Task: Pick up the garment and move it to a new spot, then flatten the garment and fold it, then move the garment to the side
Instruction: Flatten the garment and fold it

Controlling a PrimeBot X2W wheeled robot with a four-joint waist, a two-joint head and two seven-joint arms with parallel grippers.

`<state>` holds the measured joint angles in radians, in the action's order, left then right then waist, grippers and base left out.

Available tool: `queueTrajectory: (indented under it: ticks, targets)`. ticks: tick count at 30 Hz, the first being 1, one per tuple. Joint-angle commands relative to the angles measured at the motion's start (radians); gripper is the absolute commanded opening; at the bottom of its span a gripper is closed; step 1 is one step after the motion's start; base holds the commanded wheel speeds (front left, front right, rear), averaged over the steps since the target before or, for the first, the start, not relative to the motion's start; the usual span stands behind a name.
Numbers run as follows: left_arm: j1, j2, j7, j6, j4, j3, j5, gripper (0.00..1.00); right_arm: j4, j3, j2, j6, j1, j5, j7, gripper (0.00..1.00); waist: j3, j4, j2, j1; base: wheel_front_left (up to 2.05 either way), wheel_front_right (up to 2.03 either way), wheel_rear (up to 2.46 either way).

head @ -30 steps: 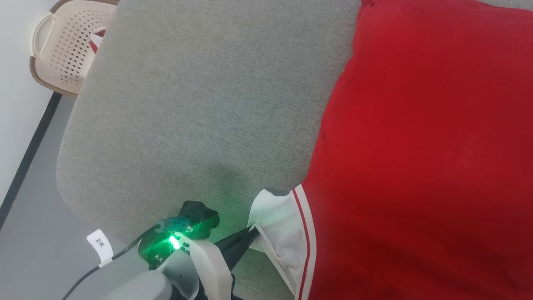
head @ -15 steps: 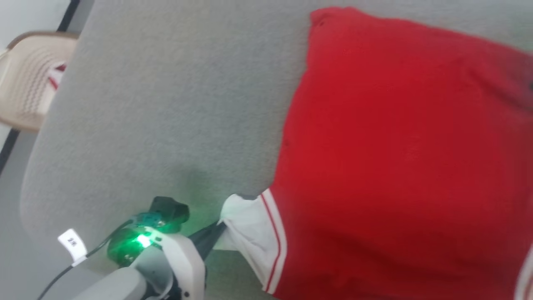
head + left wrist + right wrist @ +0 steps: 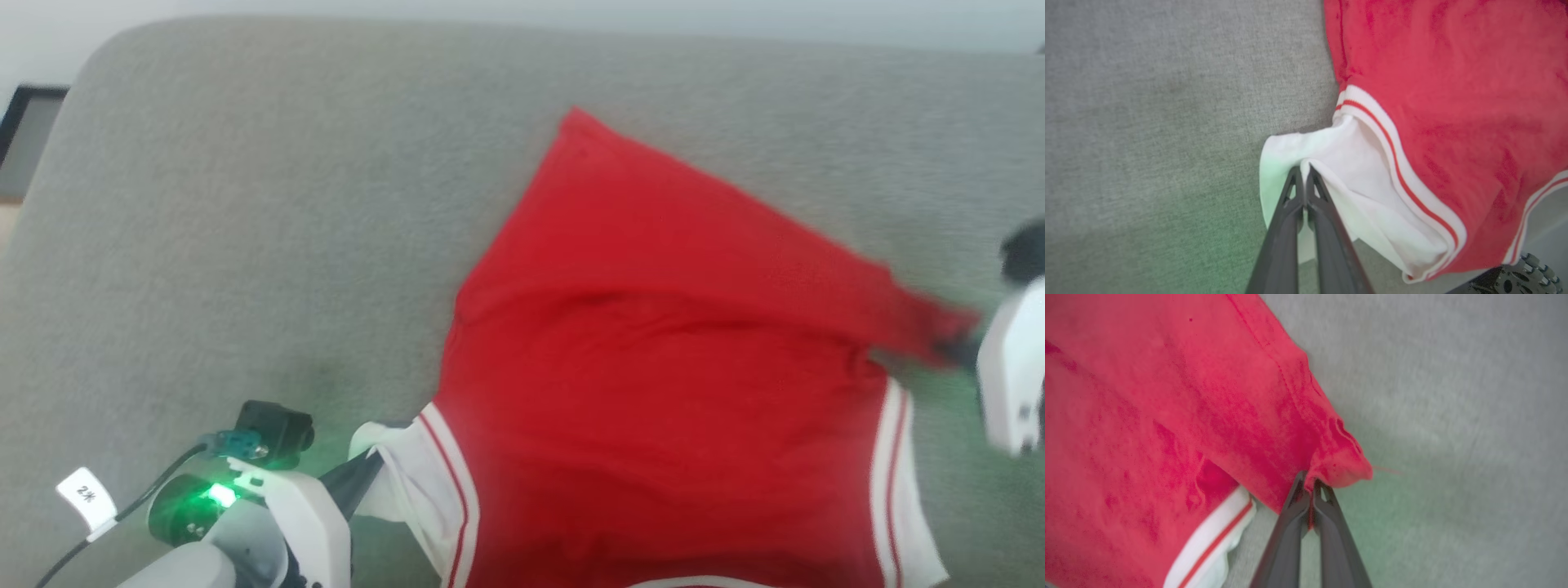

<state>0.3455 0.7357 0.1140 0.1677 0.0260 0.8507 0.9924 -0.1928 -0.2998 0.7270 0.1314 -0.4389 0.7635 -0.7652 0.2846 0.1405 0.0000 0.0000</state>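
Both end effectors clamped on red garment, lying on grey surface.
Nearest: left end effector (image 3: 371,464) (image 3: 1303,173) closed on the white sleeve by the striped trim. The large bright red soft-fabric garment (image 3: 653,392) (image 3: 1453,81) (image 3: 1147,396) is spread over the grey cloth-covered surface (image 3: 245,204). Farther right, right end effector (image 3: 957,351) (image 3: 1308,481), blurred in head view, pinches a red corner stretched to a point.

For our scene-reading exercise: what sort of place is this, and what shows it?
Probably a living room, or a laundry-folding setup made like one: a grey cloth-covered table top, a red garment spread on it, and a pale wall behind.
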Motion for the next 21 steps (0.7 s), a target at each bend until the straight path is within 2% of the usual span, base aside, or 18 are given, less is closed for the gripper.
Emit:
queueTrajectory:
  ticks: [1,5,10,17,18,19,21]
  targets:
    - [-0.018,0.006,0.001,0.007,-0.005,-0.005,0.006,0.00,0.022,0.014,-0.010,-0.001,0.057,0.005,0.007,0.00,-0.034,-0.036,0.0000,0.0000,0.00,0.00,0.00]
    - [-0.030,0.024,0.001,0.015,-0.013,-0.011,0.016,0.00,0.099,0.067,-0.039,-0.001,0.226,0.001,0.006,0.00,-0.054,-0.062,0.0000,0.0000,0.00,0.00,0.00]
    - [-0.037,0.033,0.000,0.018,-0.019,-0.012,0.022,0.00,0.138,0.138,-0.101,-0.002,0.396,-0.028,0.024,0.00,-0.063,-0.078,0.0000,0.0000,0.00,0.00,0.00]
    - [-0.033,0.027,-0.008,0.011,-0.011,-0.013,0.025,0.00,0.056,0.154,-0.204,-0.002,0.456,-0.092,0.092,0.00,-0.062,-0.092,0.0000,0.0000,0.00,0.00,0.00]
    - [-0.032,0.027,-0.009,0.009,-0.009,-0.013,0.025,0.00,0.039,0.154,-0.212,-0.002,0.450,-0.105,0.104,0.16,-0.062,-0.093,0.0000,0.0000,0.00,0.00,0.00]
    - [-0.030,0.028,-0.010,0.008,-0.007,-0.013,0.024,0.00,0.023,0.158,-0.219,-0.002,0.441,-0.118,0.114,0.60,-0.062,-0.094,0.0000,0.0000,0.00,0.00,0.00]
    - [-0.027,0.026,-0.011,0.007,-0.004,-0.012,0.024,0.00,0.008,0.149,-0.220,-0.002,0.430,-0.129,0.118,1.00,-0.063,-0.094,0.0000,0.0000,0.00,0.00,0.00]
